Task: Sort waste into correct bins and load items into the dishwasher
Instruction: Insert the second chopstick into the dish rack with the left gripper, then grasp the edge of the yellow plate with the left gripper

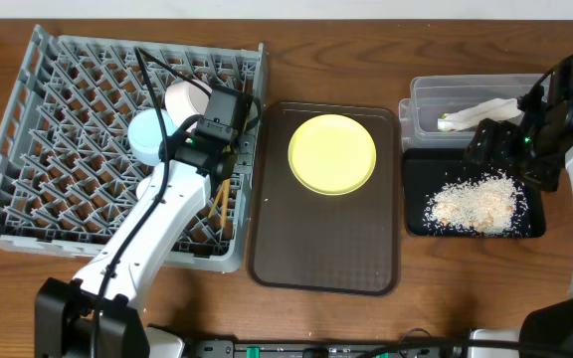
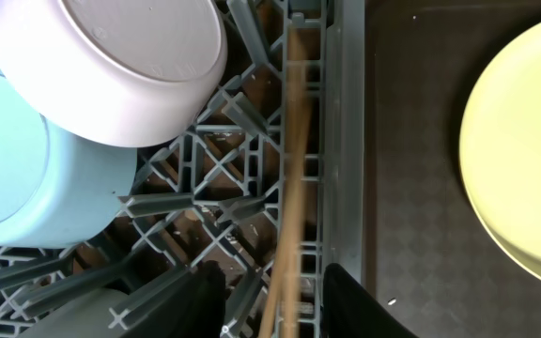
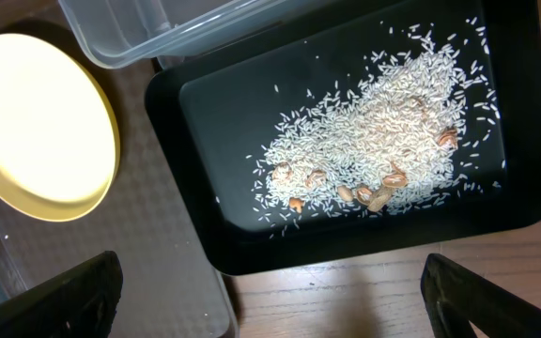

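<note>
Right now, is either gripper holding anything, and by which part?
Nothing held. Left gripper open, chopsticks between its fingers with gaps either side. Right gripper open above the black tray.

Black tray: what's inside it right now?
Loose whitish rice scraps with a few brownish bits lie inside the black tray. The floor under the pile is covered.

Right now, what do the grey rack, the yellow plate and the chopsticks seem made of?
Grey rack: moulded plastic, matte, judging by its uniform lattice. Yellow plate: probably plastic or melamine, smooth with soft sheen. Chopsticks: apparently wood or bamboo, tan, matte, though blurred.
</note>
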Tool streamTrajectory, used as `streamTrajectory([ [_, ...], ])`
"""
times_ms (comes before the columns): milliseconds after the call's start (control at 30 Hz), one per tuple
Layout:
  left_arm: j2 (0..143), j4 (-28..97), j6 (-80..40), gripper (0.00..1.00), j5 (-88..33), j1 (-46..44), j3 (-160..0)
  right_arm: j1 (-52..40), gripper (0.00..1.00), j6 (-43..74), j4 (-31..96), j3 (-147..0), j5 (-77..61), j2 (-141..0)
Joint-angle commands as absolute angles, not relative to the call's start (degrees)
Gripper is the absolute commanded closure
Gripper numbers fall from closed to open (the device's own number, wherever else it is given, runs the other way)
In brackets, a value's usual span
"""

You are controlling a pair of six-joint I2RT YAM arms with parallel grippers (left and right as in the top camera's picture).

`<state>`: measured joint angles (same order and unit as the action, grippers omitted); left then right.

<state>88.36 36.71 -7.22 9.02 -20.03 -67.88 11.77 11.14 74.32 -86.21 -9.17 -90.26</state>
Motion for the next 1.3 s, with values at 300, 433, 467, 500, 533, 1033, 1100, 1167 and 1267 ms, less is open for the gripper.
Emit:
streamTrajectory([
  [300, 84.7, 37.6, -6.5, 0.58, 4.0, -20.1, -68.7, 11.9, 0.01, 11.5, 74.3, -87.2, -9.3, -89.1],
  [433, 83.0, 36.4, -6.5, 0.60, -7.3, -21.5, -70.4, 11.9, 0.01, 11.5, 74.2, -87.2, -9.3, -89.1],
  [467, 83.0, 35.4, -6.5, 0.60, -8.4, -22.2, -70.4, 11.9, 0.01, 11.5, 74.2, -87.2, -9.3, -89.1],
  [500, 83.2, 34.2, -6.5, 0.60, -8.6, -23.3, -70.4, 11.9, 0.01, 11.5, 74.2, -87.2, -9.3, -89.1],
  [533, 83.5, 33.3, -6.4, 0.55, -8.5, -24.3, -70.4, 11.9, 0.01, 11.5, 74.2, -87.2, -9.3, -89.1],
  [1033, 102.9, 20.6, 7.3, 0.43, -8.3, -42.3, -70.4, 11.9, 0.01, 11.5, 74.4, -87.2, -9.3, -89.1],
  [1100, 105.6, 19.1, 7.3, 0.43, -8.3, -43.0, -70.4, 11.9, 0.01, 11.5, 74.4, -87.2, -9.3, -89.1],
  [1167, 107.8, 18.0, 7.3, 0.43, -8.3, -43.2, -70.4, 11.9, 0.01, 11.5, 74.4, -87.2, -9.3, -89.1],
  [1267, 110.5, 17.5, 7.3, 0.43, -8.4, -43.2, -70.4, 11.9, 0.01, 11.5, 74.4, -87.2, -9.3, -89.1],
])
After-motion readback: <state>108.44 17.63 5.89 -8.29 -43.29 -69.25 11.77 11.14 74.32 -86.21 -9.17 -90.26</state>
